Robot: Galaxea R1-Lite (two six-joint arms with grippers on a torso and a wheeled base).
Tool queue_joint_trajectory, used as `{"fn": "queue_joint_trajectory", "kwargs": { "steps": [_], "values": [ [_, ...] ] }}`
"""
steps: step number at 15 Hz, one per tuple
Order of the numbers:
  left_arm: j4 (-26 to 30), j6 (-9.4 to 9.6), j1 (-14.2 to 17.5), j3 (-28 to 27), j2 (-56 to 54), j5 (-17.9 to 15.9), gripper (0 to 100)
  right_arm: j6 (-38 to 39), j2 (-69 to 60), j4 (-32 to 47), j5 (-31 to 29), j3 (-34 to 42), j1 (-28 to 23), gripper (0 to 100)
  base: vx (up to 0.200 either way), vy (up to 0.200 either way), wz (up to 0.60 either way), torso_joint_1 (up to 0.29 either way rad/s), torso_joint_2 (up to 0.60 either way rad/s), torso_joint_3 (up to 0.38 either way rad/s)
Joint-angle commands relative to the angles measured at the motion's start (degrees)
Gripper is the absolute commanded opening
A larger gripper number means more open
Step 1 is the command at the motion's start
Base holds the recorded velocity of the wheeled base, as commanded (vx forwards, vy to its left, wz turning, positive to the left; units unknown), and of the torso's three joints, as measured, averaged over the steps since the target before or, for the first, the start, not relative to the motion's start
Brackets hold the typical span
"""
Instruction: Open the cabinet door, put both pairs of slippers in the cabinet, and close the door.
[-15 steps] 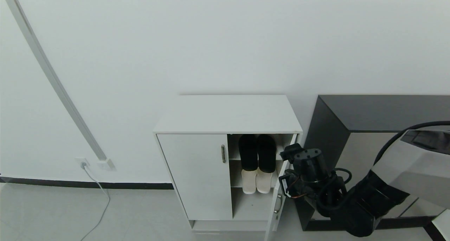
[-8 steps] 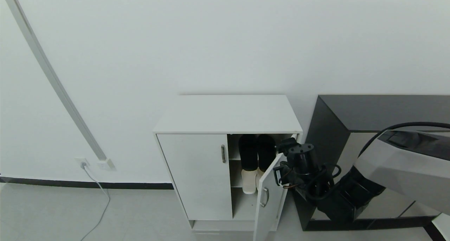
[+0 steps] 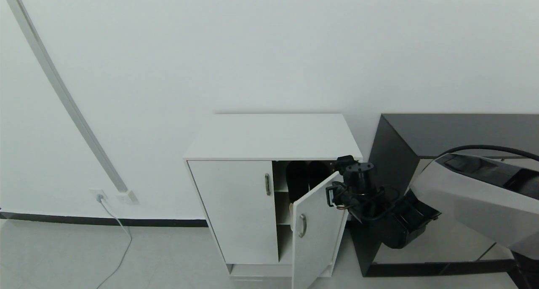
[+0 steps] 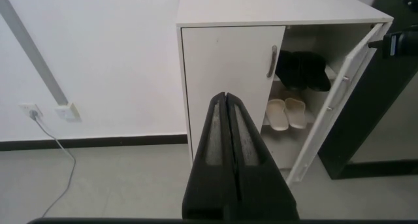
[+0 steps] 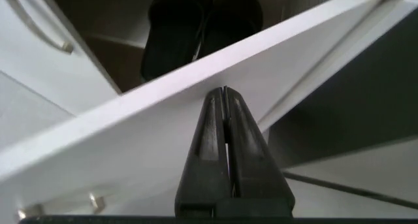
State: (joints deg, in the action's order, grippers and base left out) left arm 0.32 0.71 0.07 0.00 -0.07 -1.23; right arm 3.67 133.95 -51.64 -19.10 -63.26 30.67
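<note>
Now right gripper (image 5: 225, 92) pressed together, tip at top edge of half-open cabinet door (image 3: 313, 234)

- The right arm (image 3: 476, 196) comes in from the right of the cabinet door (image 3: 316, 230), its forearm sloping down toward the door.
- Its black wrist (image 3: 370, 200) sits just beside the outer face of the door, close to the hinged side.
- The right gripper (image 3: 340, 164) (image 5: 225, 95) has its fingers pressed together, with the tips meeting the door's upper edge.
- The left gripper (image 4: 226, 101) hangs well back from the door on its left side, fingers pressed flat together with nothing between them.
</note>
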Motion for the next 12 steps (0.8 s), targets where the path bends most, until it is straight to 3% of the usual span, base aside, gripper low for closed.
{"fn": "queue_joint_trajectory", "kwargs": {
  "steps": [1, 12],
  "values": [
    [-0.1, 0.0, 0.0, 0.0, 0.1, 0.0, 0, 0.0, 2.8, 0.1, 0.0, -3.5, -0.9, 0, 0.0, 0.0, 0.0, 0.0, 0.0, 0.0],
    [0.0, 0.0, 0.0, 0.0, 0.1, 0.0, 0, -0.2, 9.2, 1.3, 0.2, -14.1, -2.5, 0, 0.0, 0.0, 0.0, 0.0, 0.0, 0.0]
  ]
}}
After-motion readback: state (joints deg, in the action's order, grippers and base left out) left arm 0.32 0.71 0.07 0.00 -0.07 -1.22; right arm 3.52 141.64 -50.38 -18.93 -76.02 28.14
